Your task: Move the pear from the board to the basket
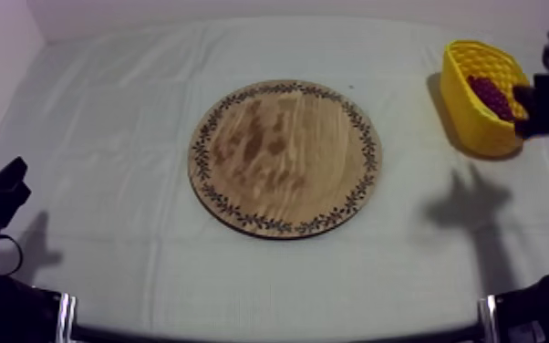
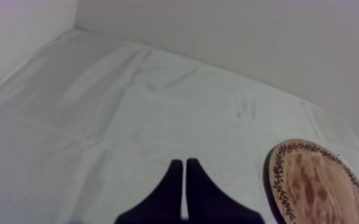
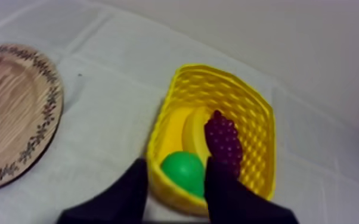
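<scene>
Smooth green pear in lattice-walled yellow basket; round wooden board, patterned rim.

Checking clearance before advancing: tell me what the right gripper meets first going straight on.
The right gripper would probably meet the yellow basket at its near wall, then the pear; depth is unclear.

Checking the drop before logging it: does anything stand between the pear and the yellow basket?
Nothing visible does. The pear already lies inside the yellow basket, beside the banana and the grapes, with the right gripper open just above it.
</scene>
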